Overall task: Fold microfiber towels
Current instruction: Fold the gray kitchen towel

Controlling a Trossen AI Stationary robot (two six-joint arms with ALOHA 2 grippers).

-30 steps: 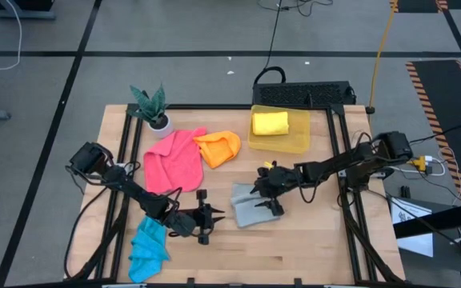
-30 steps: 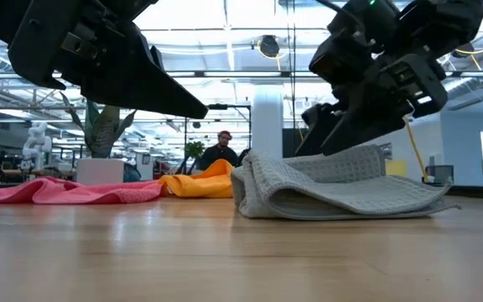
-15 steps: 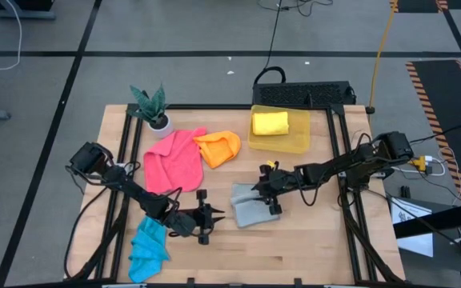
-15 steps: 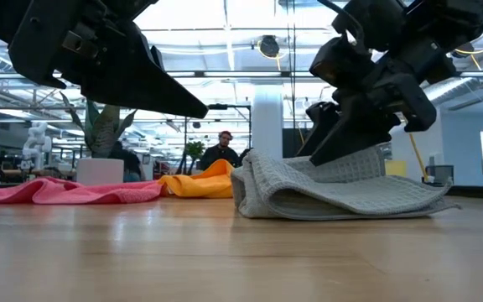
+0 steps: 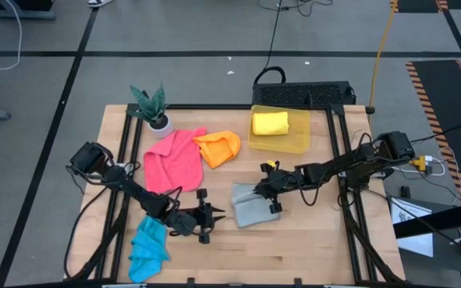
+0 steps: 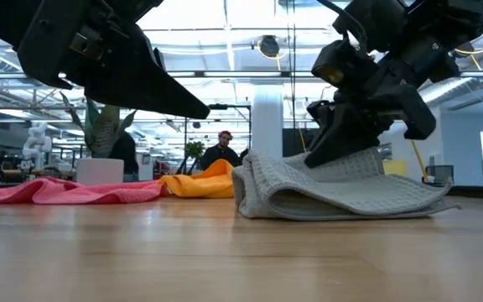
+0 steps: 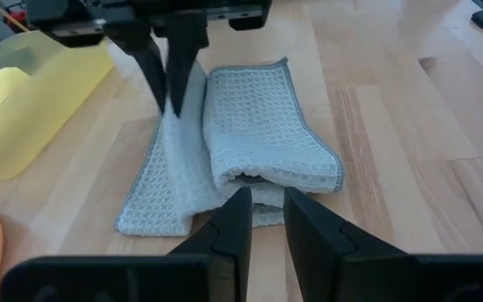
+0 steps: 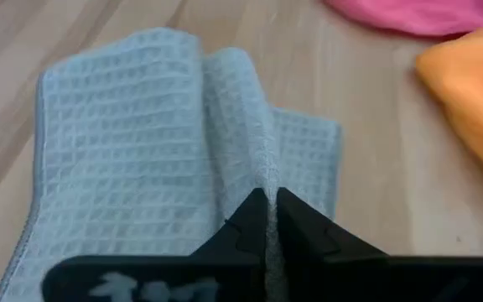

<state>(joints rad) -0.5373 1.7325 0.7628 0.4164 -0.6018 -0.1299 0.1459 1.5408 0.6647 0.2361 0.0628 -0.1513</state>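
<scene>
The grey towel lies folded near the table's middle, its lower layers flat on the wood. My right gripper is over its right part, shut on a raised ridge of the cloth. My left gripper hovers just left of the towel, its fingers a little open with nothing between them. The blue towel lies crumpled at the near left. The pink towel and the orange towel lie behind it. The yellow towel sits folded in the bin. My right gripper pinches a raised ridge of the grey towel's upper layer between its two fingertips. The fingers slant down from the table's right side. The ridge is drawn up into a narrow crest, and the rest of the towel stays on the table.
A translucent yellow bin stands at the far right of the table, a small potted plant at the far left corner. Bare wood lies near the front edge and to the right of the grey towel.
My right gripper has shut from wide open onto the grey towel's top, gathering the cloth into a ridge, and its wrist has turned a little. The towel has stayed where it lay.
</scene>
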